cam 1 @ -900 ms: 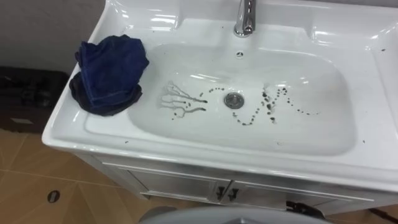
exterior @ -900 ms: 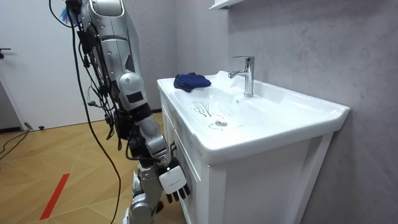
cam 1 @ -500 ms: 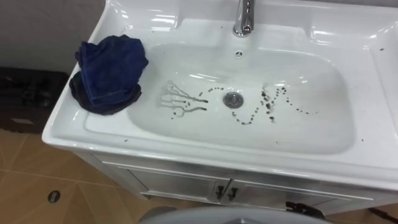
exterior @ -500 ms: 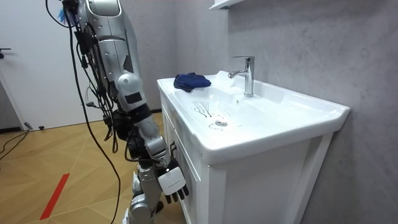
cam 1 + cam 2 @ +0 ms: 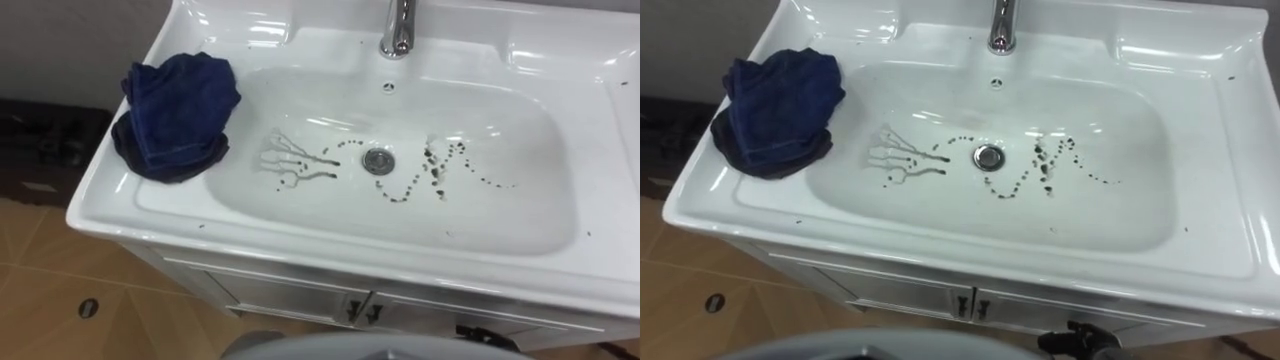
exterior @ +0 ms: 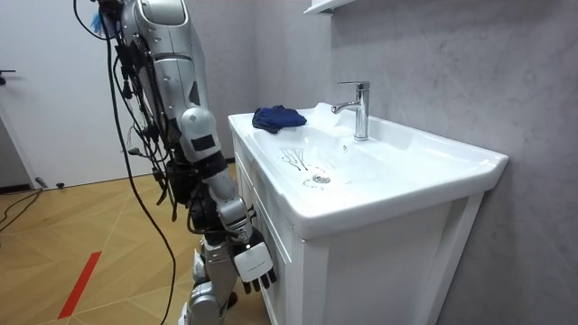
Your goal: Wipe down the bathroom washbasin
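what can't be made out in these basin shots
Faucet: top cut off by the eye views' upper edge.
Basin rim beneath the blue cloth: covered.
Right hand, room view: too small to read its pose.
Dark marks by the drain: too small to identify.

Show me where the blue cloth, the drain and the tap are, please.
blue cloth [image 5: 178,115]: left eye view, middle of the heap
drain [image 5: 377,160]: left eye view, metal centre
tap [image 5: 398,30]: left eye view, lower stem
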